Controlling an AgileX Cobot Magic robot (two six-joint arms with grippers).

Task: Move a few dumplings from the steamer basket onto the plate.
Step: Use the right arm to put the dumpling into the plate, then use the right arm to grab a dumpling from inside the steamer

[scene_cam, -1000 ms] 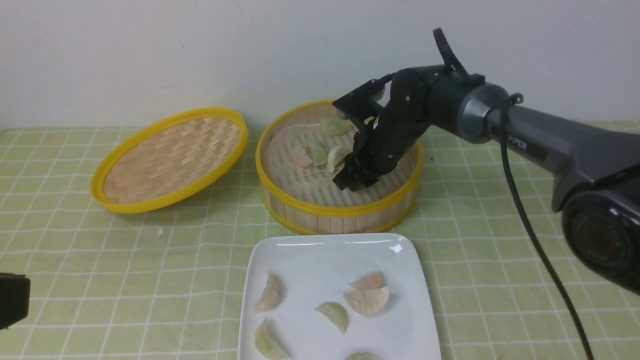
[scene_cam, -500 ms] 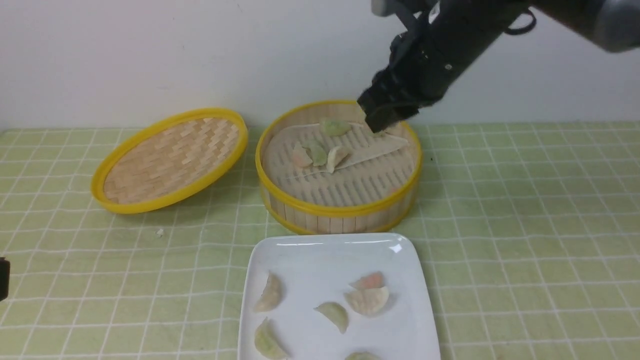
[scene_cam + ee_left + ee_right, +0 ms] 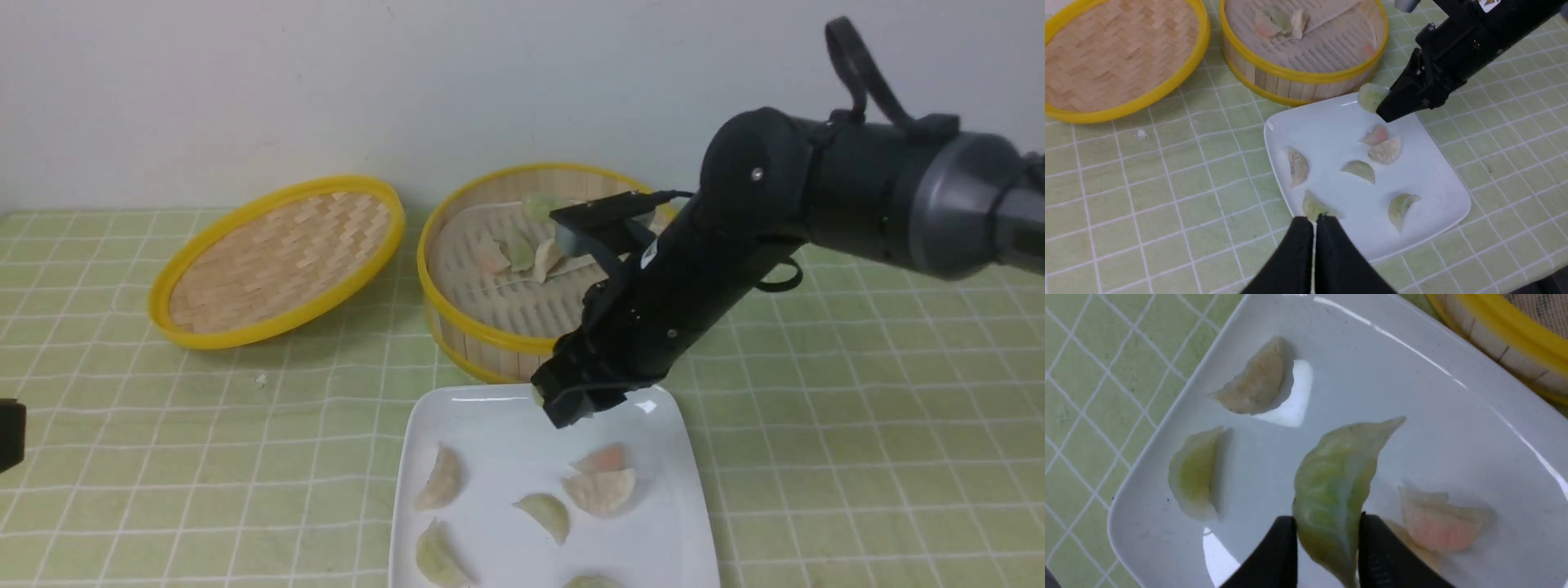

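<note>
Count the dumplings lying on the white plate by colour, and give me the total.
Green dumplings: 3
Cream dumplings: 2
Pinkish-orange dumpling: 1
Total on the plate: 6
Not counted: the held dumpling, green, gripped by the right gripper and not lying on the plate.

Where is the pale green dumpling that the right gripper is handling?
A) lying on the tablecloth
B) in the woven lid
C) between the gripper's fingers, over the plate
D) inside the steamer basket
C: the right wrist view shows the green dumpling pinched in the right gripper, with the plate beneath it.
</note>
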